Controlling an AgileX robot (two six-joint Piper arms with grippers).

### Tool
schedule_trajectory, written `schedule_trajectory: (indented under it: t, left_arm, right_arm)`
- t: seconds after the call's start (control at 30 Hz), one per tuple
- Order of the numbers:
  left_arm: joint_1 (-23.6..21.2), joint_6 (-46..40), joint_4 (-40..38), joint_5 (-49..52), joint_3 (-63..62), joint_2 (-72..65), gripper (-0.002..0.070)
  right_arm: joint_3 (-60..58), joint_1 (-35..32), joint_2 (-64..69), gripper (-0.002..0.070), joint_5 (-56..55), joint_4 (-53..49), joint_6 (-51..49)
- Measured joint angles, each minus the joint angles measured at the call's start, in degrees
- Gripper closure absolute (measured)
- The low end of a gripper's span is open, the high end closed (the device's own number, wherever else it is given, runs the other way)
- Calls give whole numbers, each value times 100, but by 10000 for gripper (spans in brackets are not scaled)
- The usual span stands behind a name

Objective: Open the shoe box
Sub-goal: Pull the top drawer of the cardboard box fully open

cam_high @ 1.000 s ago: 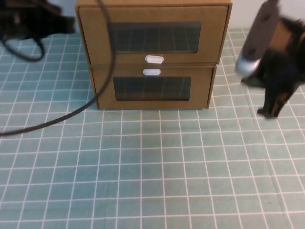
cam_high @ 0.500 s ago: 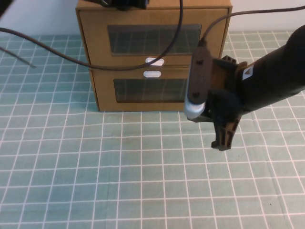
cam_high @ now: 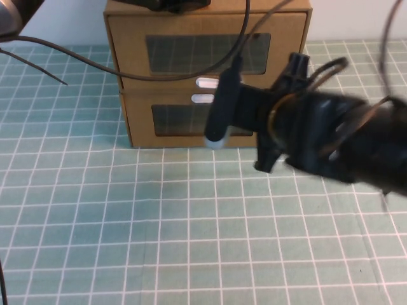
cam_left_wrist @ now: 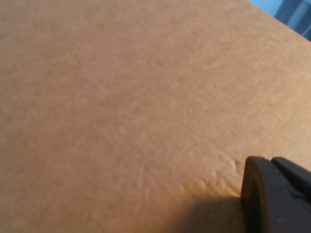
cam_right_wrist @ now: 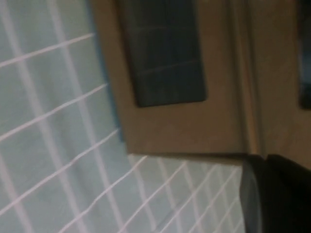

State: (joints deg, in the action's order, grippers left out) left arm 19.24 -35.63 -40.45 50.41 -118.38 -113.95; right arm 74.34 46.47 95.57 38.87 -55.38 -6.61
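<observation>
The brown cardboard two-drawer shoe box [cam_high: 206, 70] stands far back on the teal gridded counter [cam_high: 159, 222]. The right gripper [cam_high: 265, 159], fingers together, hovers before its lower drawer. The left gripper [cam_high: 166, 4] rests on top. Closed like that, the right gripper could miss the white pull tab [cam_high: 202, 97] and shove the box.

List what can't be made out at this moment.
Right gripper, in front of the shoe box: motion-blurred in the high view, cropped in its wrist view.
Left gripper, at the box top: only a corner shows in its wrist view.
Lower drawer, right side: high view, behind the right arm.
</observation>
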Motion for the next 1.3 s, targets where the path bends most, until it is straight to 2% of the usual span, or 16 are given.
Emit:
schedule_trajectory:
  t: [0.07, 0.17, 0.27, 0.4, 0.5, 0.6, 0.7, 1.3]
  left_arm:
    - [0, 37, 0, 20, -3, 0, 680]
    - [-10, 246, -4, 50, -3, 0, 680]
    - [-21, 420, -38, 121, -13, 0, 680]
    - [-29, 484, -46, 171, -26, 0, 680]
    - [-29, 504, -46, 180, -26, 0, 680]
    - [-29, 516, -46, 204, -38, 0, 680]
    - [-29, 526, -46, 226, -51, 0, 680]
    - [-29, 526, -46, 267, -51, 0, 680]
  right_arm:
    - [0, 176, 273, 689, -8, -1421, -1325]
    - [35, 363, 688, 689, -8, -3039, -2697]
    - [91, 466, 1037, 689, -79, -3663, -3199]
    - [92, 536, 1334, 669, -80, -3852, -3360]
    - [101, 536, 1463, 589, -69, -3879, -3387]
    - [139, 536, 1533, 475, -45, -3888, -3407]
    - [305, 536, 1596, 426, 9, -3888, -3407]
    - [1249, 221, 2086, 413, -23, -3912, -3410]
